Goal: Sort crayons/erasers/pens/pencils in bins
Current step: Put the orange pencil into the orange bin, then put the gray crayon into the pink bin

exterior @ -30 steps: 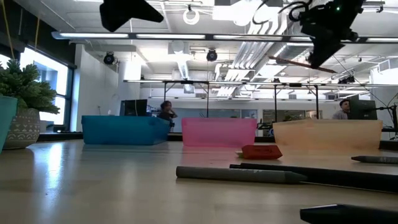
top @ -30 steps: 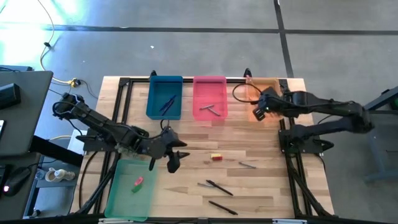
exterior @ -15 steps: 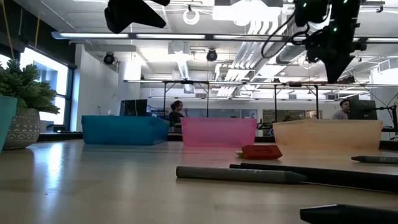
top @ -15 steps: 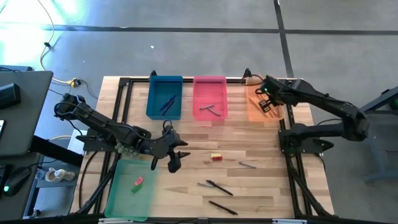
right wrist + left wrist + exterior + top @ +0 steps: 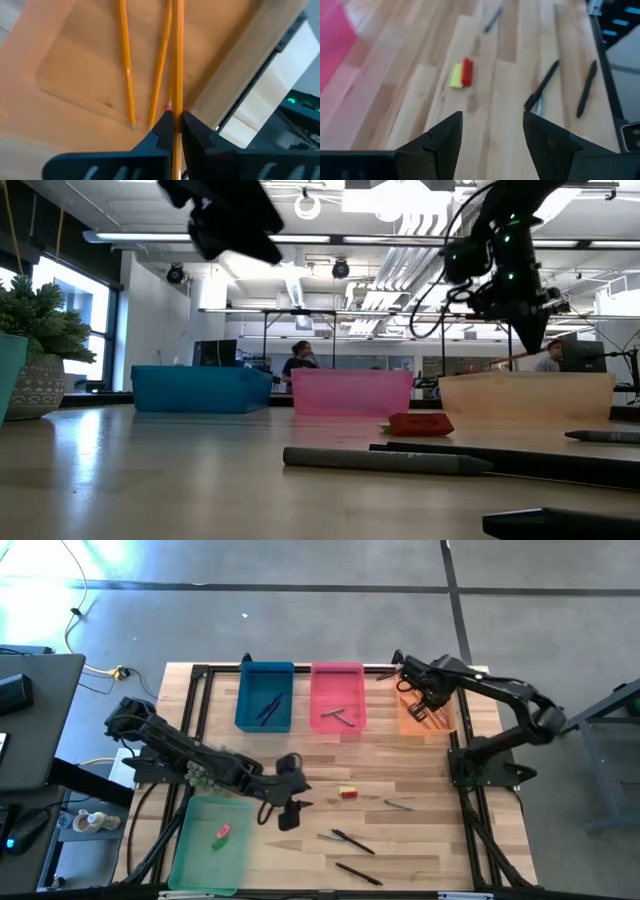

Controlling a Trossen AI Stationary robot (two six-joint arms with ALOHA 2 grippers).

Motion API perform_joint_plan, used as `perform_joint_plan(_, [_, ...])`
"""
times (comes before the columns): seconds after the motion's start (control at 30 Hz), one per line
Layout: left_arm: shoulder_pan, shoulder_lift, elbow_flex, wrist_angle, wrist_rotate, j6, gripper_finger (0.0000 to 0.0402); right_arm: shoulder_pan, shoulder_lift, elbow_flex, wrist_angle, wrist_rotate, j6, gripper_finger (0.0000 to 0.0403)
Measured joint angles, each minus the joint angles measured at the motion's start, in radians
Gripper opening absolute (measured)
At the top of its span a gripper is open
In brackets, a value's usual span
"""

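Two black pens [image 5: 345, 839] lie nearest me, with the left gripper [image 5: 290, 802] hovering beside them, fingers apart, left of the yellow-and-red eraser [image 5: 461, 73]. Farther back, my right gripper [image 5: 173, 125] is pinched on a pencil [image 5: 178, 55] above the orange bin [image 5: 425, 718], where three pencils already lie. Released tilted, I judge it could roll over the rim.
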Motion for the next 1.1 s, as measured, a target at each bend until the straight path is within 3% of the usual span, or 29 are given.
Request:
perform_joint_plan(0.2, [0.0, 0.126, 0.132, -0.028, 0.016, 0.118, 0.0195, -0.008, 0.102, 0.0, 0.035, -0.005, -0.03, 0.0003])
perform_joint_plan(0.53, [-0.01, 0.331, 0.288, -0.104, 0.084, 0.121, 0.0195, -0.012, 0.193, 0.0, 0.083, -0.009, -0.036, 0.0024])
perform_joint_plan(0.77, [-0.047, 0.413, 0.323, -0.086, 0.091, 0.115, 0.0195, -0.012, 0.197, 0.0, 0.11, -0.007, -0.036, 0.0048])
perform_joint_plan(1.1, [-0.108, 0.49, 0.321, -0.027, 0.098, 0.075, 0.0195, -0.012, 0.197, 0.0, 0.107, -0.01, -0.032, 0.0121])
